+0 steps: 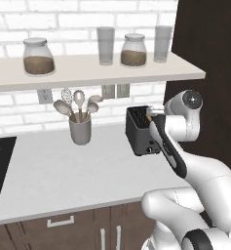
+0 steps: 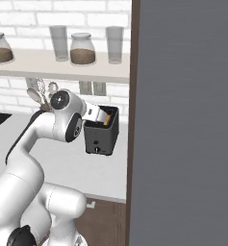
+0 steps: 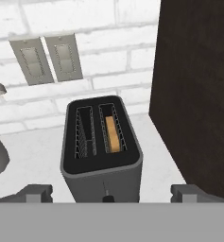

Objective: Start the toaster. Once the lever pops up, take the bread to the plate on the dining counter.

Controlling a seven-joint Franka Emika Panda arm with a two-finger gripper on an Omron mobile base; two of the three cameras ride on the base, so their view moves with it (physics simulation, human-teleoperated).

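Toaster [image 3: 102, 156]: dark grey, two slots, on the white worktop [image 1: 48, 171], close beside the dark tall cabinet [image 1: 209, 49] on the arm's right, below the wall outlets [image 3: 46, 57].
Bread [image 3: 112, 134]: tan slice sunk in the right-hand slot as the hand view shows it; the other slot is bare wire.
Gripper [image 3: 111, 193]: jaws spread wide, holding nothing; the tips straddle the toaster's near end, hovering just above and in front of it.
Lever: a small dark tab low on the near face, at the hand view's bottom edge; it is already down.
Step in hand (judged): waiting for the lever to pop up.
Method advised: hold still, clear of the tab and the slots, until the lever pops up.
Hazard: a slanted push may slide the light toaster; the cabinet side leaves little room.
Neighbour: utensil cup [image 1: 80, 128], well apart to the left.
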